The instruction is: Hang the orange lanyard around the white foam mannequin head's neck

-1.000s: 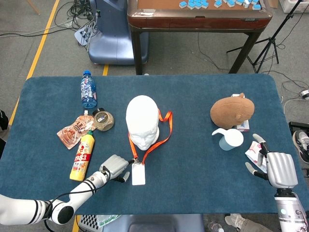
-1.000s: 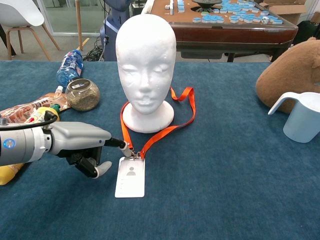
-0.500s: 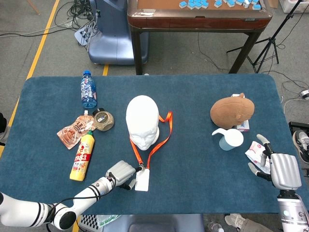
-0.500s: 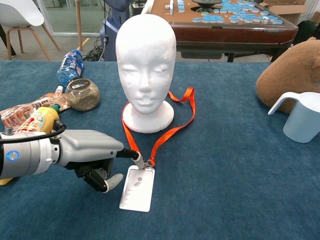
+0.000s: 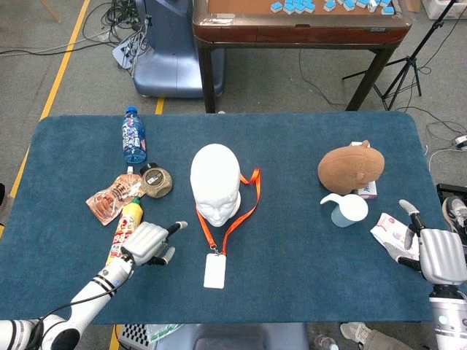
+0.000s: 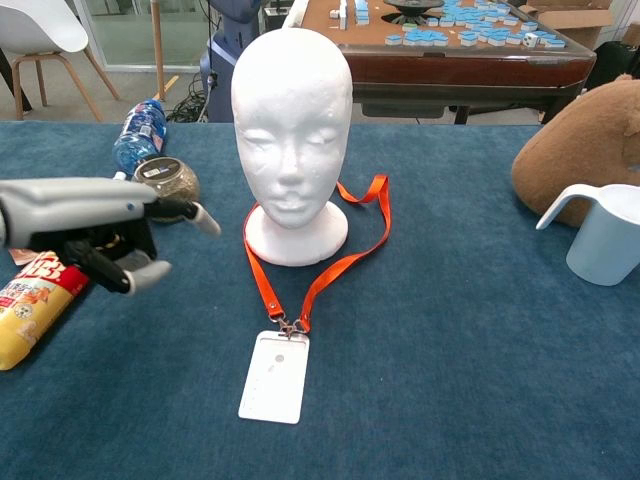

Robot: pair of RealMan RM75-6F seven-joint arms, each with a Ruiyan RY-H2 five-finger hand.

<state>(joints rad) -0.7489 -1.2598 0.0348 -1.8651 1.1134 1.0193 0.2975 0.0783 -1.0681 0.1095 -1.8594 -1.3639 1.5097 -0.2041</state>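
Observation:
The white foam mannequin head (image 5: 215, 181) (image 6: 291, 130) stands upright mid-table. The orange lanyard (image 5: 246, 203) (image 6: 352, 260) lies on the cloth, looped round the back of the head's base, and both straps meet at a clip in front. Its white badge (image 5: 214, 270) (image 6: 274, 376) lies flat on the table, free of any hand. My left hand (image 5: 149, 243) (image 6: 95, 228) hovers left of the badge, one finger stretched out, holding nothing. My right hand (image 5: 436, 251) is at the table's right edge with its fingers spread, empty; the chest view does not show it.
Left of the head lie a water bottle (image 5: 133, 135), a small jar (image 5: 155, 181), a snack pouch (image 5: 108, 199) and a yellow bottle (image 5: 125, 232) (image 6: 30, 305). On the right are a brown plush (image 5: 352, 166), a pale jug (image 5: 347, 210) and a white packet (image 5: 385, 232).
My left hand let go of the lanyard's clip and moved left, away from the badge. The badge now lies still in front of the head. My right hand drifted slightly right.

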